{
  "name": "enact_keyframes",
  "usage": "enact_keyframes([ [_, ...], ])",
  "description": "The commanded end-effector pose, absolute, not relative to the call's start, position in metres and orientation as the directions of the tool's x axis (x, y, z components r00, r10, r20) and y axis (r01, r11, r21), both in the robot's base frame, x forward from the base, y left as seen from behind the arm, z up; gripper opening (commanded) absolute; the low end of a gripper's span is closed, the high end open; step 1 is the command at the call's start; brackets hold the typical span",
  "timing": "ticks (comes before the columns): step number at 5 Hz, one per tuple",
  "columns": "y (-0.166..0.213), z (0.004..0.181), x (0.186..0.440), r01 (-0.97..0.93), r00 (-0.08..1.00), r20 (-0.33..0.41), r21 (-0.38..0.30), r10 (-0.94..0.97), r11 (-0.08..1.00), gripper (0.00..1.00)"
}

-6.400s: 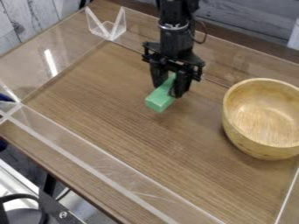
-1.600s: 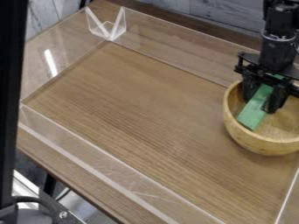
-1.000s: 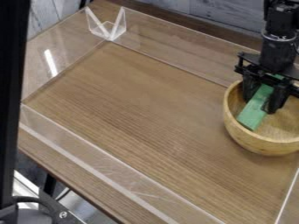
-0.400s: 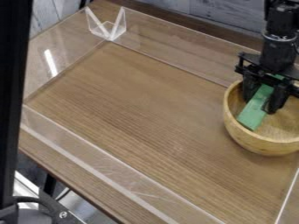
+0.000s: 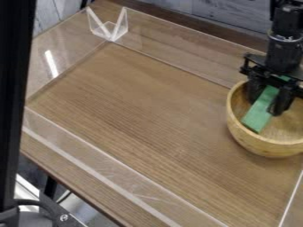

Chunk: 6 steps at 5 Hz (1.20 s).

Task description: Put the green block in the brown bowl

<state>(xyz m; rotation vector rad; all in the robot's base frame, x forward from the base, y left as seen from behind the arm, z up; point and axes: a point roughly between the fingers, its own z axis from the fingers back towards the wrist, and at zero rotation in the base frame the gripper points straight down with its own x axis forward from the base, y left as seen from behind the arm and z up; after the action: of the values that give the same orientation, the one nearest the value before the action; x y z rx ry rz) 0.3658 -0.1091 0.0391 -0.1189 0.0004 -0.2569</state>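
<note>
The green block [image 5: 260,113] stands tilted inside the brown bowl [image 5: 242,131] at the right edge of the camera view, with its lower end down in the bowl's hollow. My gripper [image 5: 271,99] points straight down over the bowl and is shut on the block's upper part. One dark finger is on each side of the block. The bowl is light tan wood with thick walls, and its right part is cut off by the frame.
The wooden tabletop [image 5: 130,106] is ringed by low clear plastic walls [image 5: 71,146]. A small clear plastic stand [image 5: 108,24] sits at the back left corner. A dark post [image 5: 14,62] crosses the left edge of the view.
Since the oldest frame, my gripper has carried the green block from the table's middle to the bowl on the right. Over the last second my gripper and the block have moved slightly to the right.
</note>
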Motion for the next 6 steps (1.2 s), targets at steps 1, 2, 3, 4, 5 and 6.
enact_keyframes([
  [1, -0.1072, 0.0294, 0.3668, 0.253, 0.967, 0.0, -0.113, -0.254, 0.961, 0.0],
  [2, -0.1066, 0.0281, 0.3666, 0.251, 0.967, -0.005, -0.113, -0.254, 0.961, 0.0],
  [3, -0.106, 0.0267, 0.3664, 0.25, 0.967, -0.01, -0.113, -0.253, 0.962, 0.0],
  [4, -0.1054, 0.0256, 0.3662, 0.249, 0.968, -0.014, -0.113, -0.252, 0.962, 0.0],
  [5, -0.1048, 0.024, 0.366, 0.248, 0.968, -0.019, -0.113, -0.251, 0.962, 0.0],
  [6, -0.1043, 0.0224, 0.3658, 0.246, 0.968, -0.024, -0.113, -0.251, 0.963, 0.0],
])
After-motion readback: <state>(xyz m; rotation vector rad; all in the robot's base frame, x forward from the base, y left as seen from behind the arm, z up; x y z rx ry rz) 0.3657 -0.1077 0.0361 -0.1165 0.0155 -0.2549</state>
